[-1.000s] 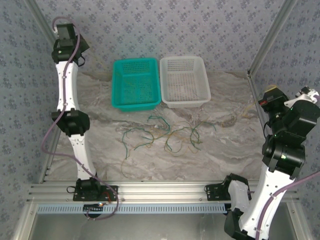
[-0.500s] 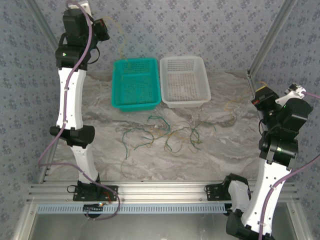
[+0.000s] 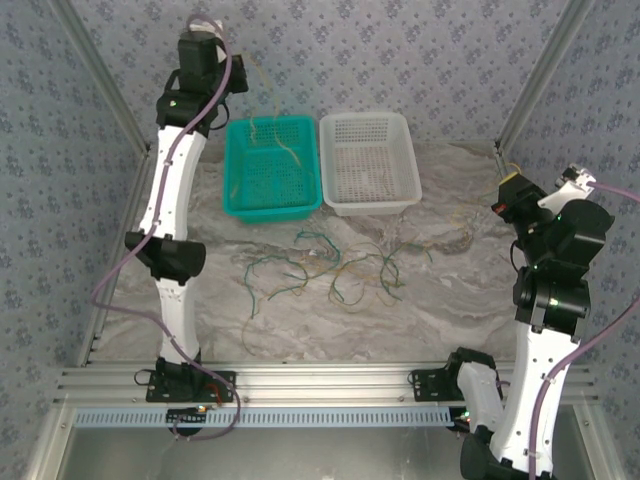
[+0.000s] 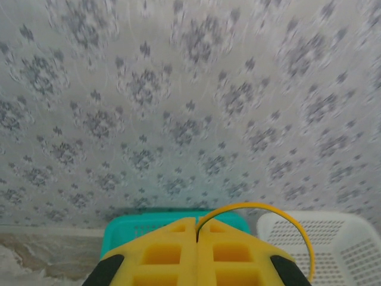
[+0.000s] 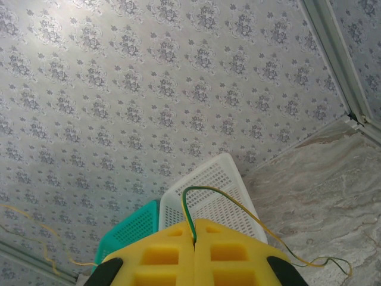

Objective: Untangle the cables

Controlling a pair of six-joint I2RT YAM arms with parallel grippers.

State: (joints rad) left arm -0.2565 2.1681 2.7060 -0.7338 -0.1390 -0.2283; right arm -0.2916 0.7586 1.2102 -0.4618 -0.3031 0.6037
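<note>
A yellow cable [image 4: 262,205] is clenched in the left fingers [image 4: 194,231] above the teal basket [image 3: 237,200]; a green-yellow cable [image 5: 186,208] is clamped in the right fingers [image 5: 193,234] near the bench [image 3: 470,300] edge.

Walls [image 3: 400,50] all round: grey-white wallpaper with a repeating dark floral motif. Tabletop [image 3: 460,310] has a marble look, beige with grey veins. Far-left aluminium post [image 3: 102,75] and far-right aluminium post [image 3: 541,75] slant up the corners. Aluminium rail [image 3: 330,381] runs along the near edge, slotted grey strip [image 3: 330,417] just nearer. Light soft and even.
</note>
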